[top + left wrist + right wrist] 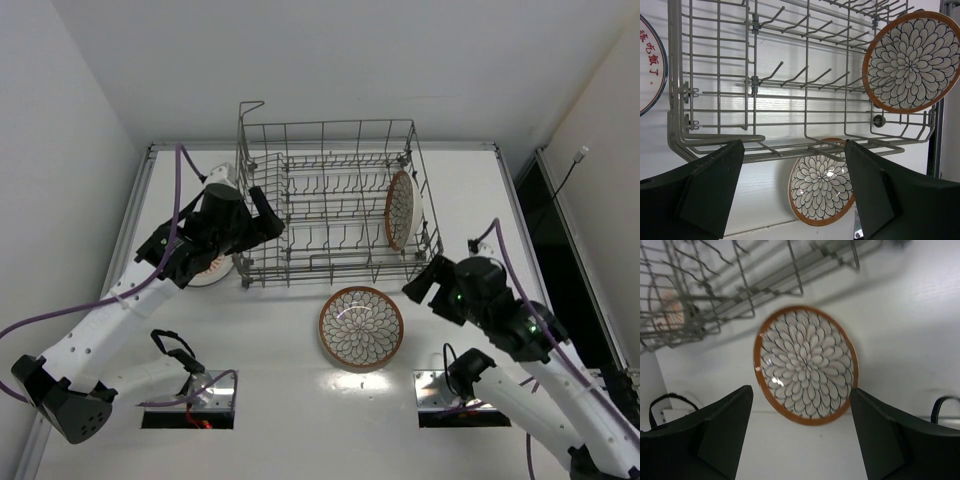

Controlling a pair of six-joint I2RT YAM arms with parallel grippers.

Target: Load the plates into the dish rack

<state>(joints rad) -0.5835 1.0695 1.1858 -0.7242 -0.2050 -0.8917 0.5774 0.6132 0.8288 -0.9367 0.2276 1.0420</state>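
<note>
Both gape wide and empty: left pincer [265, 210] at the dish rack's [330, 124] left wall, right pincer [801, 395] above the flat plate [806, 364] on the counter [460, 190], lower centre. With one racked plate [400, 208] upright at right, I'd nip the flat rim, then tip it between tines [771, 75].

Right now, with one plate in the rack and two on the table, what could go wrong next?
1. The patterned plate lies flat on the table, so the open right gripper may push it instead of gripping its rim.
2. The white plate is partly hidden under the left arm, close beside the dish rack; the open left gripper could catch on it.
3. A knock to the rack might tip the standing plate at its right end.
</note>
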